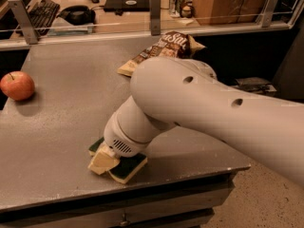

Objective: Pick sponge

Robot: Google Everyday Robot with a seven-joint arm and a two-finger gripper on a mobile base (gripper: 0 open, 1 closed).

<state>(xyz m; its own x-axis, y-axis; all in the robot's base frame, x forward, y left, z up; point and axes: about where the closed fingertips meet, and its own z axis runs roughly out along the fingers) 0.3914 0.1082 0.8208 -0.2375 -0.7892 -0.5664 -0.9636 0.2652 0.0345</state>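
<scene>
The sponge (128, 166) lies flat near the front edge of the grey table (61, 108), dark green top up, with a pale yellow base showing at its front rim. My gripper (105, 159) is down on the sponge's left part, at the end of the large white arm (190, 103). The arm's wrist covers the sponge's middle. Only the sponge's right corner and a strip at its far left show.
A red apple (17, 85) sits at the table's left edge. A brown and tan snack bag (164, 46) lies at the back, partly behind the arm. A railing and a desk with a keyboard (40, 11) stand beyond the table.
</scene>
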